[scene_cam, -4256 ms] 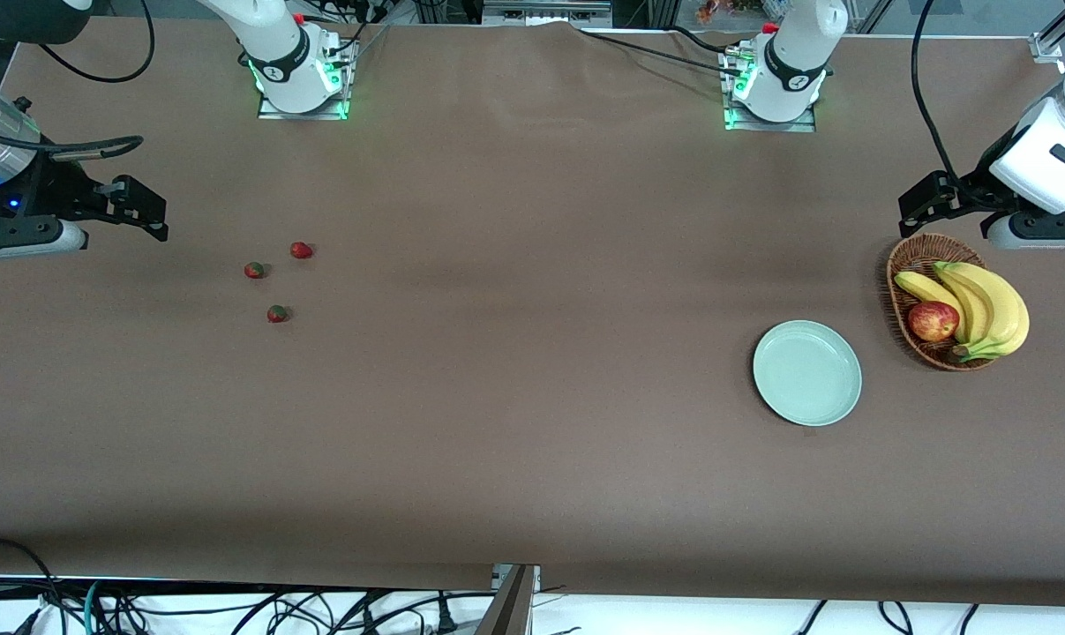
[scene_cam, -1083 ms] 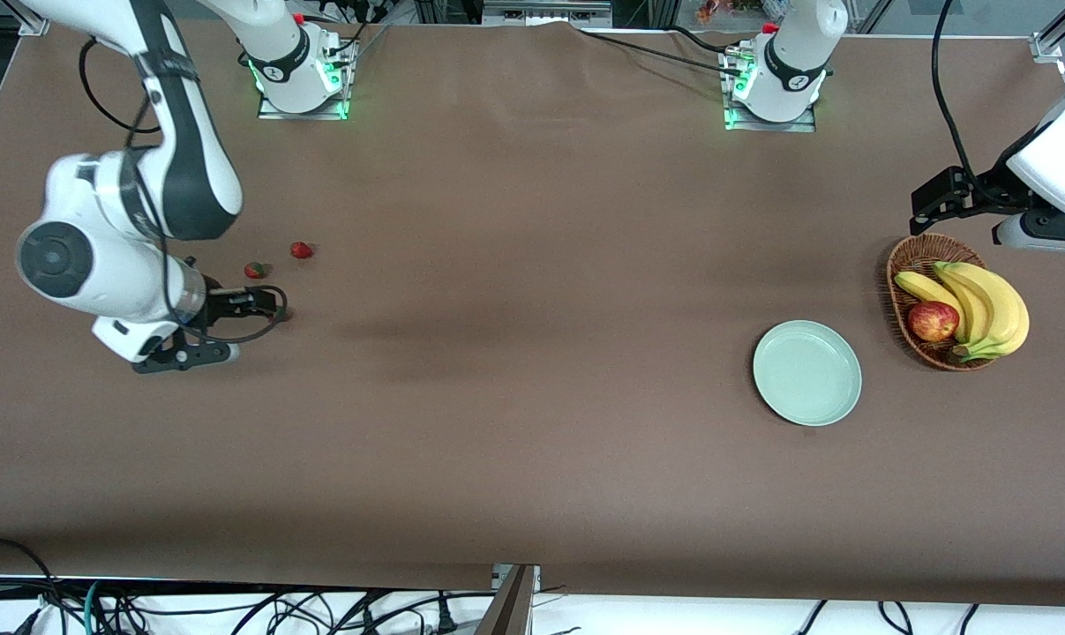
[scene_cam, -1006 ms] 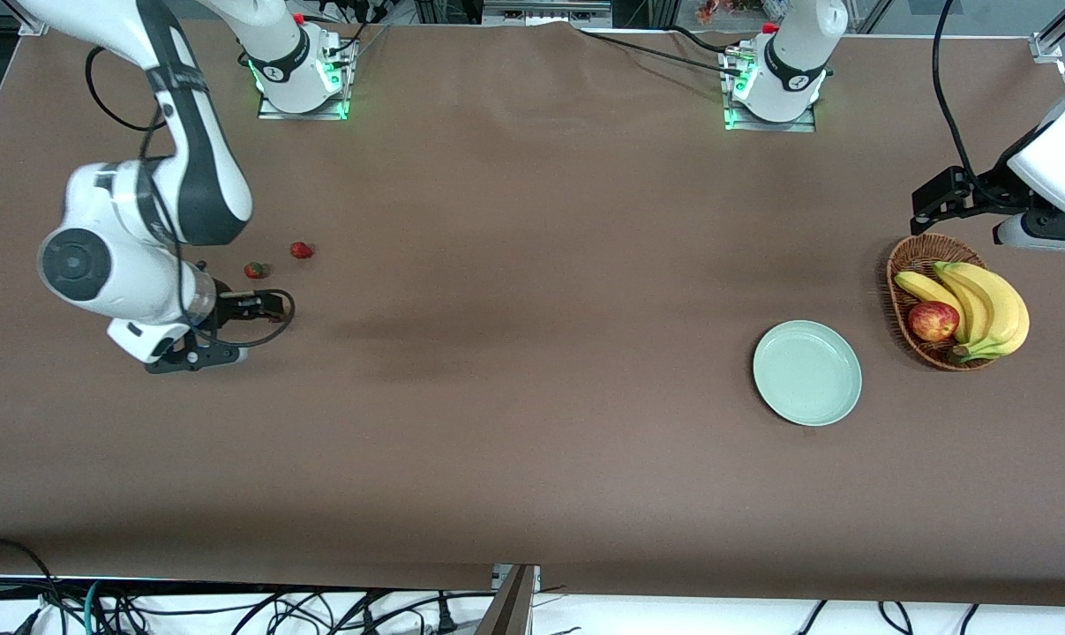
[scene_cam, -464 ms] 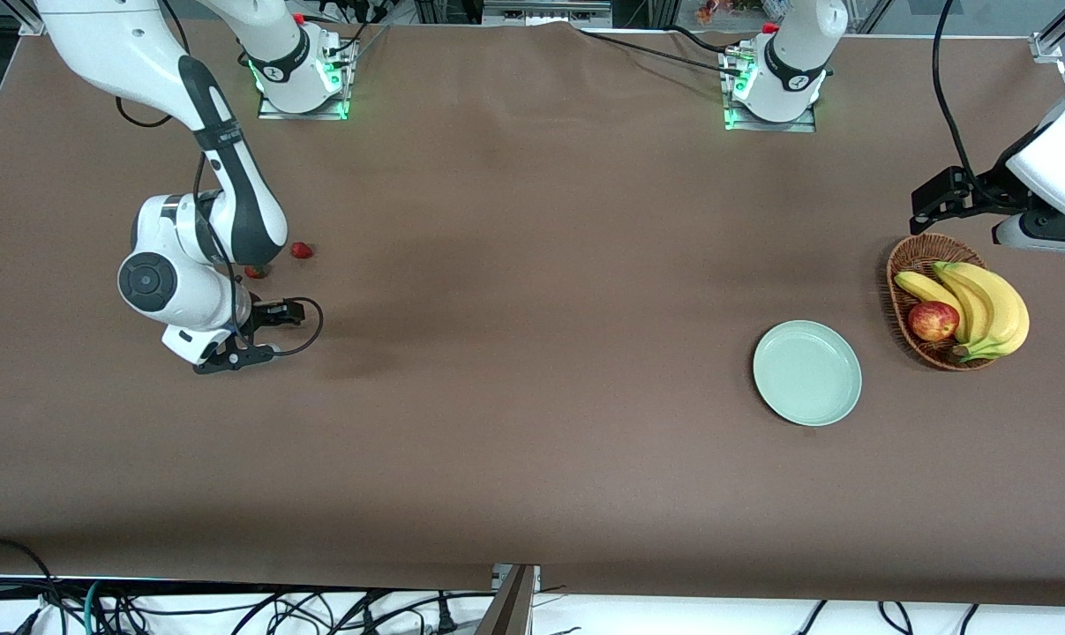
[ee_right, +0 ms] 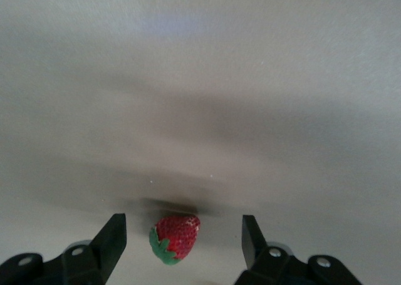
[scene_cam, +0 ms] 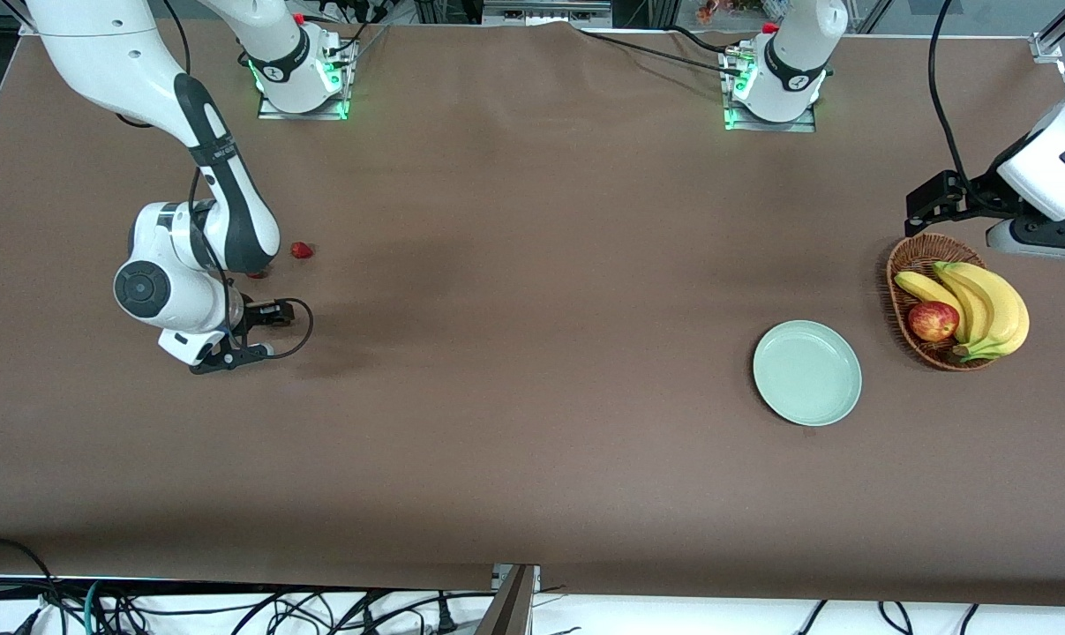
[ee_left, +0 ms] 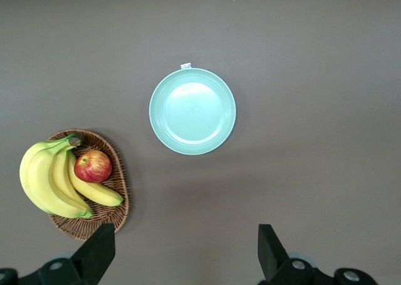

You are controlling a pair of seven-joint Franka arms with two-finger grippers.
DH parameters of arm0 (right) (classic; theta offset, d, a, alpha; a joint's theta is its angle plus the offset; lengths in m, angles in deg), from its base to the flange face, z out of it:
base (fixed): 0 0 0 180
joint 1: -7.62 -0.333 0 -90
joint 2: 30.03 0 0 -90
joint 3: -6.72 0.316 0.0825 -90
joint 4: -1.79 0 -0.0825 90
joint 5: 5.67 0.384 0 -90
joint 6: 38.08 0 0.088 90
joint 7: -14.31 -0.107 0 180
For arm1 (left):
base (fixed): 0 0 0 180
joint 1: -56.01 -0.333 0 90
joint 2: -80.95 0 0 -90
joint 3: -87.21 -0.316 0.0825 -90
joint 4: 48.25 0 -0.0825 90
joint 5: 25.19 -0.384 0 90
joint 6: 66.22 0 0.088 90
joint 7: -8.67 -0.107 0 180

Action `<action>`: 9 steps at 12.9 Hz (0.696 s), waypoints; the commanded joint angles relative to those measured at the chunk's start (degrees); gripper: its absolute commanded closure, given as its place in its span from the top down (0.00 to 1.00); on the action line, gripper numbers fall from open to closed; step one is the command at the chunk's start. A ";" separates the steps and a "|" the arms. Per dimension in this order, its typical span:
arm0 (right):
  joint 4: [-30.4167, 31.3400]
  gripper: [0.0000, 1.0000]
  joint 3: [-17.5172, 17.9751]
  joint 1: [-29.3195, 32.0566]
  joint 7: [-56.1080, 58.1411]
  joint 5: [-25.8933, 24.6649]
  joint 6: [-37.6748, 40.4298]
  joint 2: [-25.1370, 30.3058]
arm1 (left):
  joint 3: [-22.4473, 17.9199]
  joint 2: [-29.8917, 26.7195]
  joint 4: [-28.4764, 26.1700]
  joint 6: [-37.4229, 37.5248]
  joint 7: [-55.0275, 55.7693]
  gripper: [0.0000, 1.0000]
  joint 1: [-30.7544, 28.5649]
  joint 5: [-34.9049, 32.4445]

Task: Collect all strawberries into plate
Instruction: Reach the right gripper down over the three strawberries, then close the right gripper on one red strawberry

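Observation:
One strawberry (ee_right: 175,237) lies on the brown table between the fingers of my open right gripper (ee_right: 183,227), which is low around it without touching. In the front view that gripper (scene_cam: 272,314) hides this berry. A second strawberry (scene_cam: 301,250) lies in the open, farther from the front camera. The third strawberry (scene_cam: 257,274) is almost hidden under the right arm. The mint-green plate (scene_cam: 806,372) lies empty toward the left arm's end and also shows in the left wrist view (ee_left: 192,111). My left gripper (scene_cam: 927,201) is open and empty (ee_left: 185,238), high over the table by the basket.
A wicker basket (scene_cam: 925,240) with bananas (scene_cam: 991,304) and a red apple (scene_cam: 933,321) stands beside the plate at the left arm's end; it also shows in the left wrist view (ee_left: 106,213). The two arm bases stand along the table's edge farthest from the front camera.
The right arm swung in from the table's end and came down over the nearest strawberry, its elbow shifting to cover another berry. The left gripper barely moved.

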 commanded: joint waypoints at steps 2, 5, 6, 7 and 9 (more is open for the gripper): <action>2.88 0.72 0.36 0.65 1.63 1.07 -1.92 0.55 | -0.14 0.55 0.98 0.91 -1.26 1.00 0.54 2.61; 4.55 0.72 0.36 0.74 1.72 1.16 -1.83 1.34 | -0.14 1.70 1.33 0.82 -2.14 1.00 0.54 2.52; 4.64 0.71 0.36 0.74 1.72 1.16 -1.83 1.34 | -0.14 1.70 1.33 0.82 -1.70 1.00 0.46 2.61; 4.64 0.69 0.36 0.83 1.72 1.16 -1.83 1.34 | -0.05 1.70 1.24 0.82 -1.70 1.00 0.46 2.61; 4.64 0.65 0.36 0.83 1.72 1.16 -1.83 1.34 | -0.05 1.70 1.07 0.73 -1.52 1.00 0.28 3.13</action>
